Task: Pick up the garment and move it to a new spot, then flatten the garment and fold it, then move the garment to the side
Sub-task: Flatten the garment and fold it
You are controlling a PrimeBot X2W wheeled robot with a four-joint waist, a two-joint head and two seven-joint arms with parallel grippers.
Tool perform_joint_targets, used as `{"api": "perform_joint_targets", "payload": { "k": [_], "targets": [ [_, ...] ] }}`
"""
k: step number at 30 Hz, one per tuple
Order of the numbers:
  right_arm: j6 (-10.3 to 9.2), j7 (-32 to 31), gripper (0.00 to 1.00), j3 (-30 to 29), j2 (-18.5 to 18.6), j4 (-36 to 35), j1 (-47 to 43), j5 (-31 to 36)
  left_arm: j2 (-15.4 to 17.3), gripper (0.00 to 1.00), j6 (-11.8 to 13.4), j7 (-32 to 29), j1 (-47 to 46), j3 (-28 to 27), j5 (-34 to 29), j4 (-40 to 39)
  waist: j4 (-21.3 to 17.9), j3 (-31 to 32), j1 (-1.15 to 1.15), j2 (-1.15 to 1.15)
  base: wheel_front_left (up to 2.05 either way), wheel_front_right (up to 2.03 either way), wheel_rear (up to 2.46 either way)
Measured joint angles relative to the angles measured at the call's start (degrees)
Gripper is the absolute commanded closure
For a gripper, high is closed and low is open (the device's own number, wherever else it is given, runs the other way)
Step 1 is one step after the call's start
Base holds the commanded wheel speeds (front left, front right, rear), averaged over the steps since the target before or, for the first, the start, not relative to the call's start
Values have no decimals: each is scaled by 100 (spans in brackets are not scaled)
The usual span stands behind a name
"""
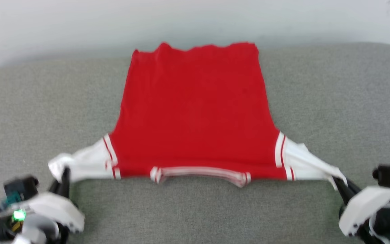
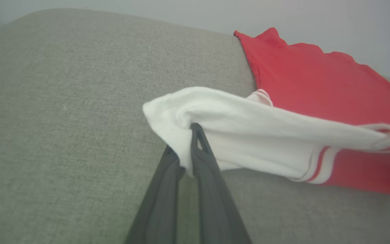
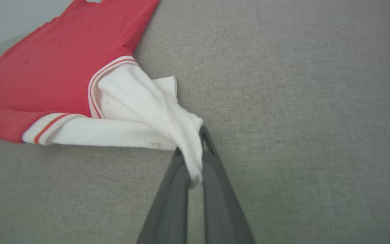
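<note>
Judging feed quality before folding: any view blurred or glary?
Head view: slightly blurred, garment edges soft, no glare. Left wrist view: sharp where the left gripper pinches a sleeve. Right wrist view: equally sharp at the right gripper, light even.

The left gripper (image 1: 65, 177) sits low near the left end of the garment's near edge. Its dark fingers slant up and inward, pinched on one white sleeve of the garment (image 1: 195, 108). The right gripper (image 1: 339, 183) mirrors it near the right end, clamped on the other sleeve. Both pale wrists lie below.
</note>
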State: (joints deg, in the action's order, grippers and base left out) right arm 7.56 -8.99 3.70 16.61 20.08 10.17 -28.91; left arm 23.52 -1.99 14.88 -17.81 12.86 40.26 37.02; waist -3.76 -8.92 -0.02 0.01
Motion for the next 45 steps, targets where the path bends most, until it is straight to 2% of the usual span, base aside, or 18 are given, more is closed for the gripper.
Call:
{"api": "perform_joint_targets", "payload": {
  "k": [10, 13, 17, 19, 20, 24, 29, 36, 39, 45],
  "targets": [
    [-1, -455, 100, -1042, -794, -876, -1713, 643, 47, 100, 582, -424, 1963, 230, -16, -1316, 66, 597, 1, 0, 0, 0, 0],
    [-1, -573, 100, -1228, -1006, -1060, -2040, 702, 38, 100, 672, -495, 2301, 267, 32, -1574, 132, 660, 0, 0, 0, 0, 0],
    [-2, -731, 100, -1324, -1100, -1239, -2253, 805, 16, 100, 764, -498, 2554, 370, -24, -1861, 198, 661, 1, 0, 0, 0, 0],
    [-2, -754, 51, -1362, -1125, -1323, -2254, 784, 26, 100, 768, -506, 2546, 459, -136, -2006, 244, 603, 1, 0, 0, 0, 0],
    [-2, -772, 0, -1358, -1117, -1374, -2230, 787, 22, 100, 777, -503, 2504, 490, -180, -2073, 279, 569, 2, 0, 0, 0, 0],
    [-4, -789, 0, -1367, -1013, -1568, -1864, 790, -25, 100, 934, -550, 2337, 502, -224, -2281, 408, 406, 3, 0, 0, 0, 0],
    [-5, -837, 0, -1594, -789, -1454, -893, 827, -32, 100, 1027, -543, 2001, 561, -389, -2554, 579, 124, 2, 0, 0, 0, 0],
    [-5, -1268, 0, -1777, -350, -328, 1082, 717, -204, 100, 1056, -450, 1473, 757, -631, -3062, 907, -401, 4, 0, 0, 0, 0],
    [-5, -1731, 0, -1835, -203, 216, 1873, 648, -267, 100, 1037, -430, 1241, 871, -716, -3233, 1127, -638, 4, 0, 0, 0, 0],
    [-5, -2716, 0, -1924, 417, 876, 3181, 835, -516, 100, 843, -364, 632, 1100, -833, -3471, 1700, -1121, 4, 0, 0, 0, 0]
  ]
}}
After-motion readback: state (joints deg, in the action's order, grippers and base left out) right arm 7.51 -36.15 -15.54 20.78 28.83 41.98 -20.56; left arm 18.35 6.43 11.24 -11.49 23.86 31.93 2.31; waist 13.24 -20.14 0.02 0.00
